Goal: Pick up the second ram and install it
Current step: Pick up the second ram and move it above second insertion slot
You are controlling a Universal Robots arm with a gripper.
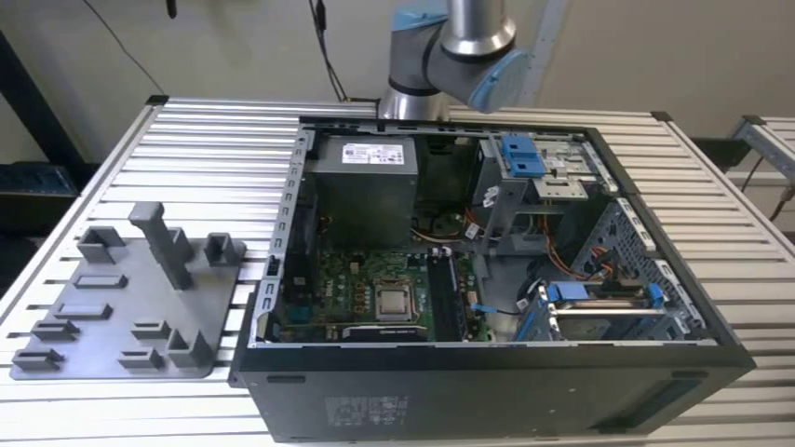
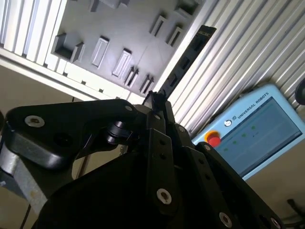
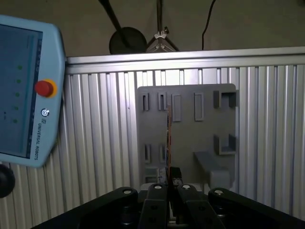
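In both wrist views my gripper (image 2: pixel 155 101) (image 3: pixel 169 185) is shut on the second ram. In the second wrist view the second ram (image 2: pixel 187 58) is a long dark strip reaching out from the fingertips. The first wrist view shows it edge-on as a thin line (image 3: pixel 168 136). It hangs in the air over the grey holder tray (image 2: pixel 125 29) (image 3: pixel 190 129), whose slots lie under it. In the exterior view the same tray (image 1: pixel 125 312) lies on the table to the left of the open computer case (image 1: pixel 695 307). The motherboard (image 1: pixel 354 279) lies inside the case, and the robot arm (image 1: pixel 453 51) rises behind it.
A blue teach pendant (image 2: pixel 257 129) (image 3: pixel 24 95) with a red stop button lies on the slatted aluminium table (image 1: pixel 211 149) beside the tray. Inside the case stand a grey power supply (image 1: pixel 360 186), a drive cage with blue tabs (image 1: pixel 528 158) and loose cables (image 1: pixel 584 261).
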